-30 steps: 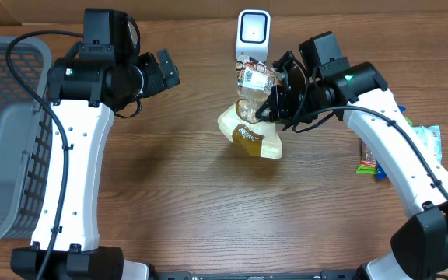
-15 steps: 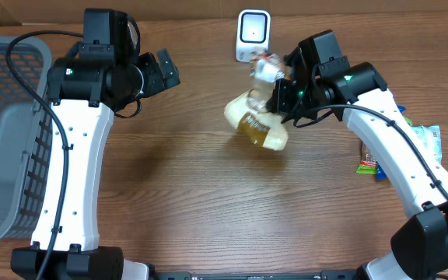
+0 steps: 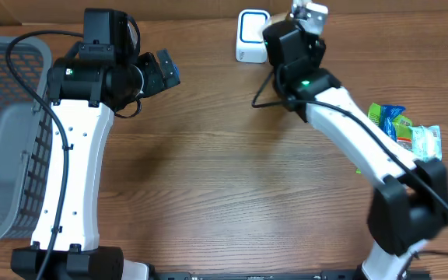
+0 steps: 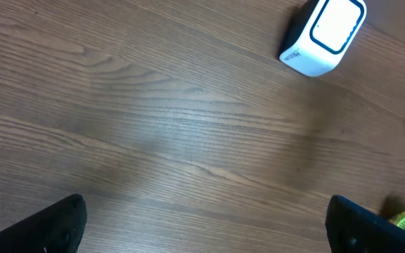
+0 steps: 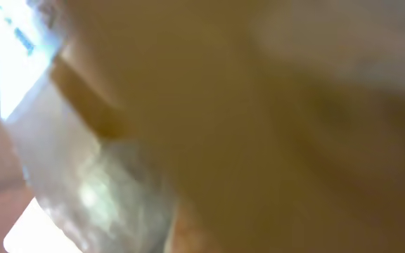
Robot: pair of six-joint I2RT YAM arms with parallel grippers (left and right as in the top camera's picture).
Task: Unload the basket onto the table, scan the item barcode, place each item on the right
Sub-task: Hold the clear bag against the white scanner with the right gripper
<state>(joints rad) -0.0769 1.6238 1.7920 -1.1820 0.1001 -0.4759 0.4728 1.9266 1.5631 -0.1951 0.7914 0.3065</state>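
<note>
The bag fills the right wrist view, blurred, right up against the right gripper, whose jaws are clamped on it. The scanner sits just beside them. The left gripper hangs well apart, spread wide, holding nothing.

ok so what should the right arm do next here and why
Probably bring the right gripper slowly over the scanner, turning the bag so its label faces the window. The gripper sits off to one side of the scanner, not over its window, and the bag is only a blur in the wrist view.
</note>
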